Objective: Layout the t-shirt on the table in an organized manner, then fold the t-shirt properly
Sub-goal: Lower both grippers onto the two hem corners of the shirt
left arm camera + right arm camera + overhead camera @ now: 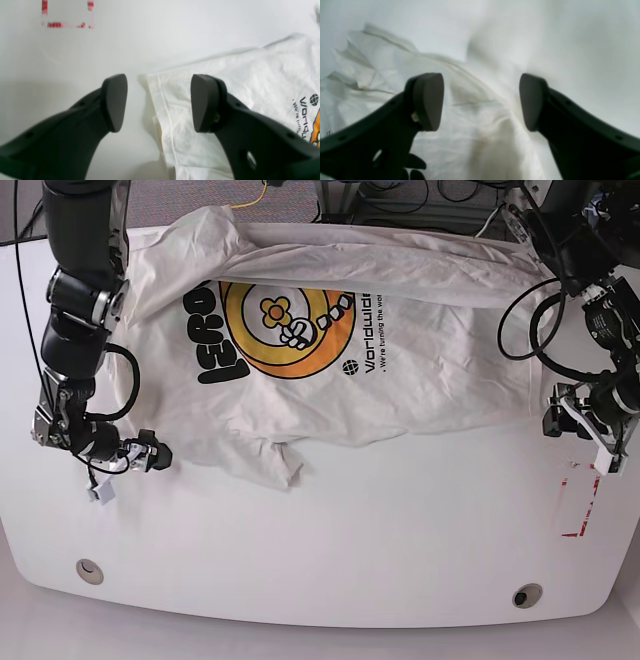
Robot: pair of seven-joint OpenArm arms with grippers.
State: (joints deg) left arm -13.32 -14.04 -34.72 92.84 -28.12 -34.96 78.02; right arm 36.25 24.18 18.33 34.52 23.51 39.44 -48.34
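T-shirt (pixel 330 370): white, spread across the far half of the bench (pixel 330 550), print side up. Orange and yellow round print with black lettering sits left of centre in the base view.
T-shirt condition: not flat. The near left part is bunched into a crumpled flap; the far edge is folded over in a long band.
Left end effector (pixel 158 102): jaws part open, nothing between them. In the left wrist view one finger (pixel 115 102) stands over bare bench, the other over cloth, with the hemmed corner of the t-shirt (pixel 225 82) lying under the gap.
Left contact: cannot tell whether the pads touch cloth or bench.
Right end effector (pixel 481 101): jaws wide apart, empty. Wrinkled white cloth of the t-shirt (pixel 470 125) fills the space beneath and between the fingers.
Right contact: cannot tell; view is blurred.
Right position: base view puts it low beside the t-shirt's left edge.
Bench marks: red tape marks (pixel 67 15) beyond the left end effector; round grommet hole (pixel 527 595) near the front edge.
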